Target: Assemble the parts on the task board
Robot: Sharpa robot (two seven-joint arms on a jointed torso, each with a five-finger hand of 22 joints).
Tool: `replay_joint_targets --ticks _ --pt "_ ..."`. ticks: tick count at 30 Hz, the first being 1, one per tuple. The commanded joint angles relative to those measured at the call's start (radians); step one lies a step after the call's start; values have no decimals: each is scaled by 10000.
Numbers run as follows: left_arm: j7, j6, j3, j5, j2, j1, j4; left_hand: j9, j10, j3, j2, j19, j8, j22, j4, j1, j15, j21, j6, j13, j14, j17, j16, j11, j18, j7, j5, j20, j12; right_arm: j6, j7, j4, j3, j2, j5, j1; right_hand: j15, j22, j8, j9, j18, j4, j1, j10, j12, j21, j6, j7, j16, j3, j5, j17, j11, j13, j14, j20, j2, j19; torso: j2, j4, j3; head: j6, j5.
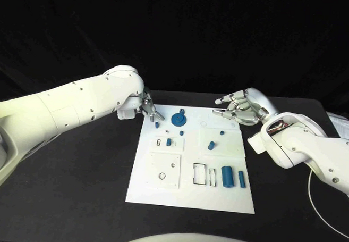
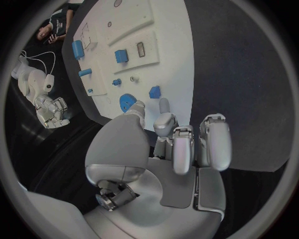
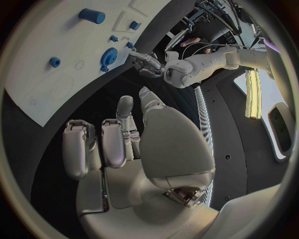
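Early stage: blue gear [image 1: 180, 120] seated far on task board [image 1: 189, 198], cylinders [image 1: 234, 177] loose near-right. Left hand [image 1: 148, 110] and right hand [image 1: 240, 108] empty, fingers spread.

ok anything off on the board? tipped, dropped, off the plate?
Nothing stands out. The task board lies flat, and the blue parts, the gear included, all sit on it. The left hand and right hand hover at its far corners, holding nothing.

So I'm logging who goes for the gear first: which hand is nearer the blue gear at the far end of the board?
Left. The left hand hovers just beside the blue gear, at the task board's far left corner. The right hand hovers farther off, beyond the far right corner.
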Motion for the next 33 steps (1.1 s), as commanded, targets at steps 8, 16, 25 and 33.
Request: replay_joint_targets --ticks 8,16,25,33 --pt "101 300 -8 17 77 -10 -51 7 123 -130 117 95 122 619 -26 -32 -40 74 155 61 1035 2628 31 -56 30 -47 39 -11 96 66 108 10 -1 -5 -26 -19 29 301 0 15 190 -5 -62 -78 -66 -54 34 3 -33 -63 28 0 5 -33 397 -7 53 -48 -6 -2 12 -7 25" --pt "60 548 -9 33 132 -30 -123 31 150 -118 257 108 211 644 -94 251 -70 85 182 77 1035 2628 31 -93 26 -86 65 -43 132 69 107 8 -1 -4 -26 -19 29 304 0 15 189 -5 -57 -78 -62 -53 34 3 -34 -65 40 -1 4 -33 397 -7 57 -45 -7 1 13 -28 39" --pt "40 674 -13 52 176 -48 -166 38 151 -110 289 116 233 661 -111 329 -76 94 182 69 1035 2628 31 -99 22 -92 68 -49 131 73 105 8 -1 1 -26 -20 28 307 0 16 188 -6 -51 -79 -58 -52 34 3 -36 -68 54 -3 4 -33 398 -7 61 -43 -6 -2 9 -52 53" --pt "27 776 -23 63 226 -61 -228 45 159 -105 309 126 254 680 -136 419 -80 104 180 77 1035 2628 31 -105 17 -98 67 -55 143 79 110 8 -1 13 -26 -20 28 304 1 16 189 -5 -43 -84 -67 -55 34 2 -38 -72 77 -3 3 -46 398 -8 72 -44 -8 9 11 -70 45"
